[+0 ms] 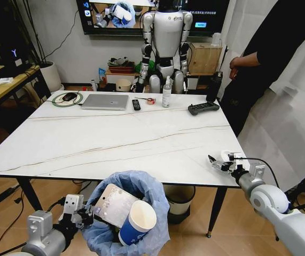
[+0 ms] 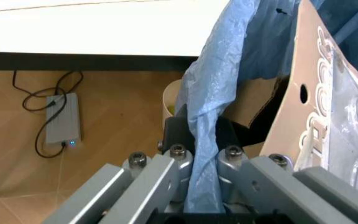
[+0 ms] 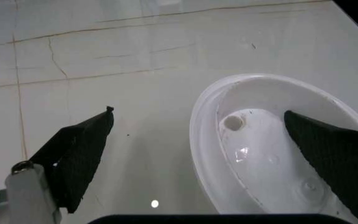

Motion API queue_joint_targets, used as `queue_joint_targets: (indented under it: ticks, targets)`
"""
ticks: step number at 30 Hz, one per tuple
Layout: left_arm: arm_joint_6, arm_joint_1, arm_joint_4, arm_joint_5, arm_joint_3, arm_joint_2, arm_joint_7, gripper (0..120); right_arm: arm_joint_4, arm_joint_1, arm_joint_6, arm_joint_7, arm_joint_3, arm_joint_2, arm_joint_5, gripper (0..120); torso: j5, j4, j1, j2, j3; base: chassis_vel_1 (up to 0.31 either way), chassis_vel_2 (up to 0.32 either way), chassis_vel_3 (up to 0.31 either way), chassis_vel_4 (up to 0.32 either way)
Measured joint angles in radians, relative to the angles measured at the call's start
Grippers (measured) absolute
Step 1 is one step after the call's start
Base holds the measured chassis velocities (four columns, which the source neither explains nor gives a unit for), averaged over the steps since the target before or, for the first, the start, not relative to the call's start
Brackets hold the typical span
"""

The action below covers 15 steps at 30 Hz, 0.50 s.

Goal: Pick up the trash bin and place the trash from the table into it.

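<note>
The trash bin (image 1: 141,186), lined with a crinkly light-blue bag (image 2: 213,93), hangs in front of the table's (image 1: 115,138) near edge. My left gripper (image 1: 85,213) is shut on the bin's bagged rim (image 2: 204,158). Inside it lie a brown cardboard piece (image 2: 291,107), a clear packet (image 1: 112,202) and a blue-white paper cup (image 1: 139,221). My right gripper (image 1: 220,162) stands open at the table's front right corner. Its fingers (image 3: 79,154) straddle one piece of trash on the tabletop, a shallow white plastic dish (image 3: 260,140).
A laptop (image 1: 105,101), remote (image 1: 136,104), bottle (image 1: 166,93) and black controller (image 1: 203,108) lie along the table's far side. A cream bucket (image 1: 179,200) stands under the table and a power brick (image 2: 63,116) lies on the floor. A person (image 1: 270,53) stands at the far right.
</note>
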Motion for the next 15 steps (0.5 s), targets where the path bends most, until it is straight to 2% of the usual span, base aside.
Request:
queue_joint_targets:
  ticks: [4, 9, 12, 15]
  targets:
    - [0.000, -0.001, 0.000, -0.004, -0.001, 0.001, -0.001, 0, 0.000, 0.000, 0.003, -0.005, -0.003, -0.001, -0.001, 95, 0.0001, 0.0000, 0.000, 0.000, 0.000, 0.000, 0.000, 0.000, 0.000]
    - [0.001, -0.002, 0.000, -0.004, -0.001, 0.001, -0.002, 0, 0.000, -0.004, 0.010, -0.010, -0.004, -0.005, -0.003, 75, 0.0006, 0.0001, 0.000, 0.000, 0.000, 0.000, 0.000, 0.000, 0.000]
    - [0.001, -0.002, 0.000, -0.004, -0.001, 0.001, -0.002, 0, 0.001, -0.006, 0.010, -0.011, -0.003, -0.007, -0.003, 68, 0.0006, 0.0001, 0.000, 0.000, 0.000, 0.000, 0.000, 0.000, 0.000]
    - [0.001, -0.002, 0.000, -0.005, -0.001, 0.002, -0.003, 0, 0.003, -0.009, 0.011, -0.011, -0.004, -0.008, -0.004, 53, 0.0007, 0.0001, 0.000, 0.000, 0.000, 0.000, 0.000, 0.000, 0.000]
